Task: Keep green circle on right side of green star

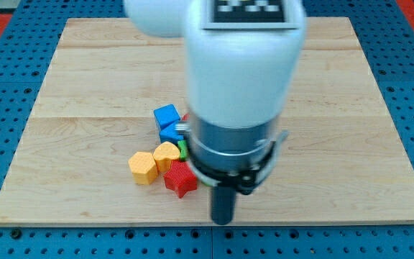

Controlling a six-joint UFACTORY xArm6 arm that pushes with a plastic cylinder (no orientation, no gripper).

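My arm's white body fills the view's middle and hides much of the block cluster. Only a sliver of a green block (182,150) shows at the arm's left edge, between the yellow heart (167,154) and the arm; I cannot tell its shape. A bit of another green block is visible right of the red star, at the arm's lower left edge. My tip (223,219) is at the view's bottom, just right of and below the red star (180,179), apart from it.
A blue cube (167,115) and a second blue block (170,133) lie above the yellow heart. A yellow hexagon (143,167) lies at the cluster's left. The wooden board (85,86) sits on a blue pegboard.
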